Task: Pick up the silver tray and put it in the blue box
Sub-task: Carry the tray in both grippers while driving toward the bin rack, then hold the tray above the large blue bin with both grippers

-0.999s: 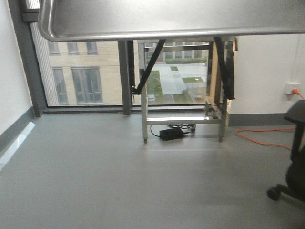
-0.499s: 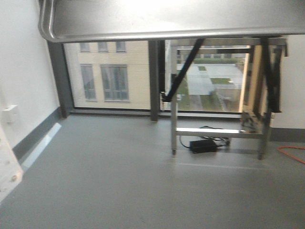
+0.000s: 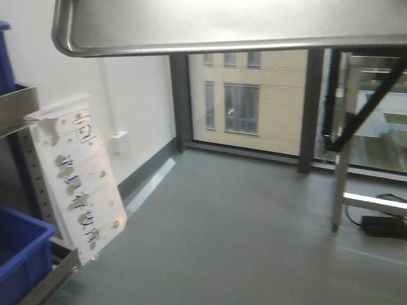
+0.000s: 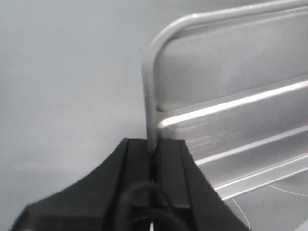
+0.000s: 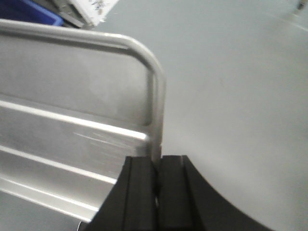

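I hold the silver tray up between both grippers; its underside spans the top of the front view. In the left wrist view my left gripper is shut on the tray's short rim, and its ridged floor shows. In the right wrist view my right gripper is shut on the opposite rim of the tray. A blue bin sits on a rack at the lower left and another blue edge shows higher up. I cannot tell which is the blue box.
A metal rack stands at the left with a white marked board leaning on it. A metal-framed table stands at the right by the window, with a black power brick on the grey floor under it.
The view has swung to the left: the metal table slid to the right edge, and the rack, white board and blue bins came into view. The tray stays held at the top.
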`<action>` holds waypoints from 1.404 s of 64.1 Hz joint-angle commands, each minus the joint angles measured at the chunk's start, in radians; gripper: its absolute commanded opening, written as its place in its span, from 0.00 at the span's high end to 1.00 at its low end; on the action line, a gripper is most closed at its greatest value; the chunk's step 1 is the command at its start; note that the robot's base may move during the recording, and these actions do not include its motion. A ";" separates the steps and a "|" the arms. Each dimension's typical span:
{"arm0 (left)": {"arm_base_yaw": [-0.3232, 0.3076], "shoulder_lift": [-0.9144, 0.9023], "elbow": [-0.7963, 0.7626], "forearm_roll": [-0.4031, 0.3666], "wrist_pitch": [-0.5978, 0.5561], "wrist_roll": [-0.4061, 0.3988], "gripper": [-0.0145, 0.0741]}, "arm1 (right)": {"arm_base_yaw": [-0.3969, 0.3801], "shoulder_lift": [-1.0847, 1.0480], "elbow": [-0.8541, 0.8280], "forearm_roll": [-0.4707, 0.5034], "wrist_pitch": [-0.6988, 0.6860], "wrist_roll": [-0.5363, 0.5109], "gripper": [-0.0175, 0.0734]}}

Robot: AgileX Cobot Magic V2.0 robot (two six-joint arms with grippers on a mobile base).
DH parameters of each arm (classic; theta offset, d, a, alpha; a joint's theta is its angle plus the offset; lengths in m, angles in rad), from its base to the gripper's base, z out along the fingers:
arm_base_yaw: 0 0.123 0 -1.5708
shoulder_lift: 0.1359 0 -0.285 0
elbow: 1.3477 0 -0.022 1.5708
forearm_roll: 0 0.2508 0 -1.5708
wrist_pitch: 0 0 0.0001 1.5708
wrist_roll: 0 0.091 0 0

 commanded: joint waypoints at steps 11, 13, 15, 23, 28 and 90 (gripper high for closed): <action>-0.005 -0.027 -0.025 0.042 0.002 0.017 0.95 | -0.005 -0.014 -0.030 -0.065 -0.047 -0.009 0.75; -0.005 -0.027 -0.025 0.042 0.002 0.017 0.95 | -0.005 -0.014 -0.030 -0.065 -0.047 -0.009 0.75; -0.005 -0.027 -0.025 0.042 0.002 0.017 0.95 | -0.005 -0.014 -0.030 -0.065 -0.047 -0.009 0.75; -0.005 -0.027 -0.025 0.042 0.002 0.017 0.95 | -0.005 -0.014 -0.030 -0.065 -0.047 -0.009 0.75; -0.005 -0.027 -0.025 0.042 0.002 0.017 0.95 | -0.005 -0.014 -0.030 -0.065 -0.047 -0.009 0.75; -0.005 -0.027 -0.025 0.039 0.002 0.017 0.95 | -0.005 -0.014 -0.030 -0.065 -0.047 -0.009 0.75</action>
